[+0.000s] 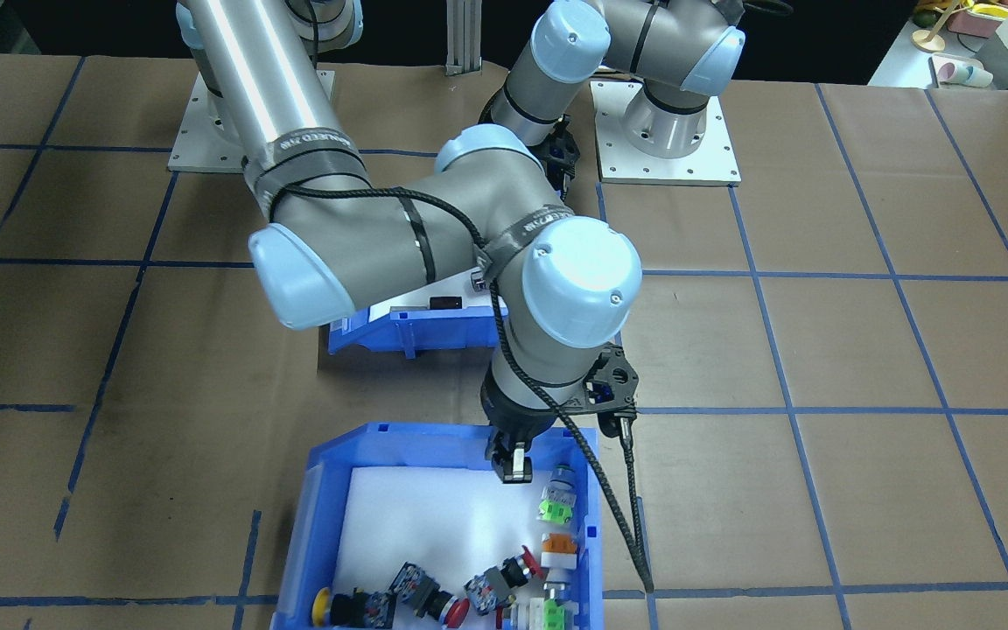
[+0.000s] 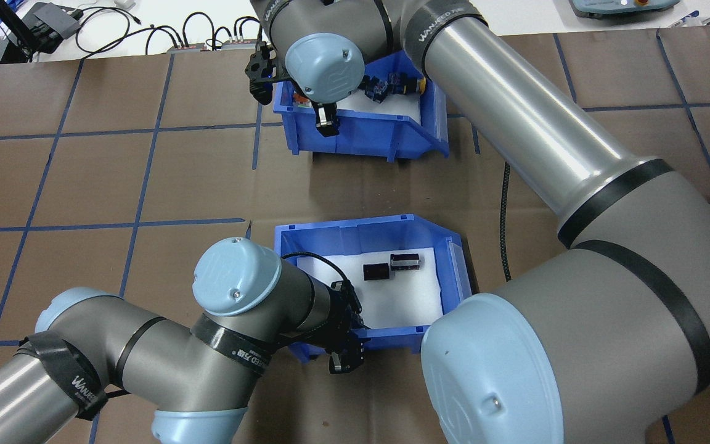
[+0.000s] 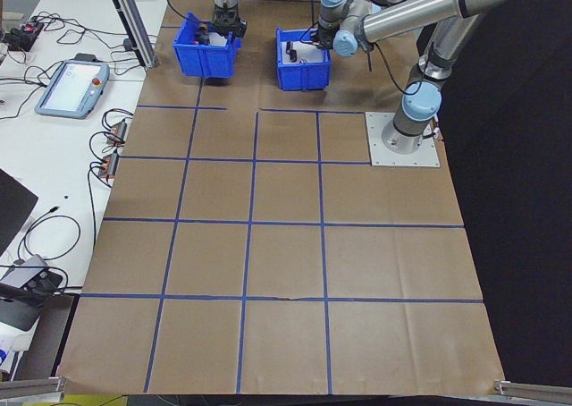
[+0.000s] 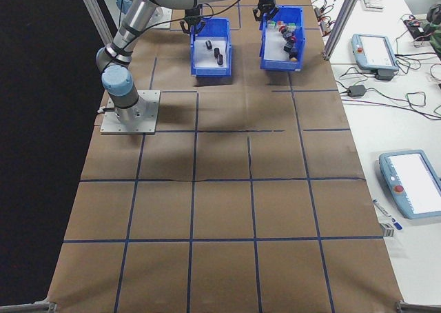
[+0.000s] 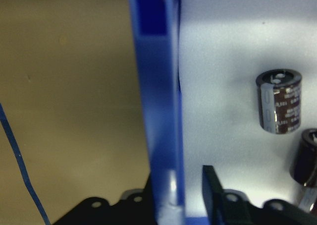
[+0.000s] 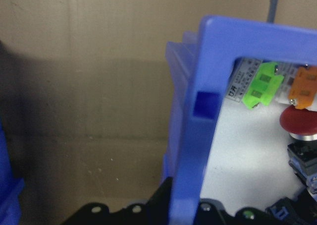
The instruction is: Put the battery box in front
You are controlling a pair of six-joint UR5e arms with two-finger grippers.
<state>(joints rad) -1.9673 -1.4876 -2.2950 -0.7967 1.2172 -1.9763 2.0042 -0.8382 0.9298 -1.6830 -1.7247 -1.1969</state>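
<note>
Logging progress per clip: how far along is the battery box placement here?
Done: the left hand is clamped on the near wall of the battery box, one finger inside, and the right hand straddles the wall of the push-button bin.

In hand: both bins look gripped.

Left: the battery box sits nearer the robot than the push-button bin, so the placing in front is not yet done.
</note>
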